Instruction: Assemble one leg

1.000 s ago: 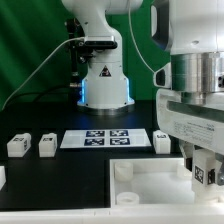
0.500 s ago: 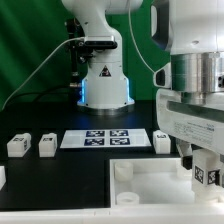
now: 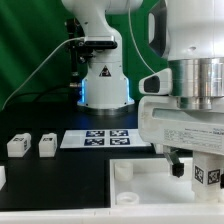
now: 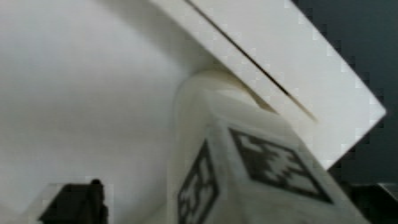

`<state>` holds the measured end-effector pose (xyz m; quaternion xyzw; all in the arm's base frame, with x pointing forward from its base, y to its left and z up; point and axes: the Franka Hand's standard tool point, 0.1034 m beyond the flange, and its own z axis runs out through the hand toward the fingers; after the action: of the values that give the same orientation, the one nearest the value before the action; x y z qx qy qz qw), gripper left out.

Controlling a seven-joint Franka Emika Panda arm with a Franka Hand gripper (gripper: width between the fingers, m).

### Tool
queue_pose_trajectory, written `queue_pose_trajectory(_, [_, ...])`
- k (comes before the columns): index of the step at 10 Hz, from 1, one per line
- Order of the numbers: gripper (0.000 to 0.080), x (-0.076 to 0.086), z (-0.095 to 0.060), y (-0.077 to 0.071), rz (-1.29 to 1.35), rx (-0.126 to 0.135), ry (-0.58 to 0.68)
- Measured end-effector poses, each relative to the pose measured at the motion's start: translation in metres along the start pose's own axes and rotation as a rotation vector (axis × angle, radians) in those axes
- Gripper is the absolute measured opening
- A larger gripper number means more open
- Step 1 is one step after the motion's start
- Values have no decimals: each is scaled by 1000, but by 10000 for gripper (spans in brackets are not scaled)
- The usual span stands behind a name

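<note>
One leg (image 3: 207, 176), a stubby white post with black-and-white tags, stands upright on the white square panel (image 3: 140, 192) near the exterior view's right edge. My gripper (image 3: 197, 168) hangs over it, open. In the wrist view the leg (image 4: 240, 170) shows close up, with a gap between it and the dark fingertip at the lower left. The panel's flat face (image 4: 89, 90) lies behind it. Nothing is held.
Two more legs (image 3: 17, 145) (image 3: 47, 145) lie on the black table at the exterior view's left, and part of another (image 3: 2, 177) shows at the edge. The marker board (image 3: 95, 138) lies in front of the robot base (image 3: 103, 85). Round sockets (image 3: 122, 171) mark the panel's corners.
The jaws have opened off the leg, which stays standing on the panel. The hand has shifted toward the exterior view's left and now hides the leg beside the marker board.
</note>
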<state>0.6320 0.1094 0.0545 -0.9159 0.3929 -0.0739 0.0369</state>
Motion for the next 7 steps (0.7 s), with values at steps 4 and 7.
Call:
queue_pose_trajectory(4, [649,-5,-9,-8,-161,2,5])
queue_pose_trajectory(7, [649,-16,-16,-11,-627,-15,26])
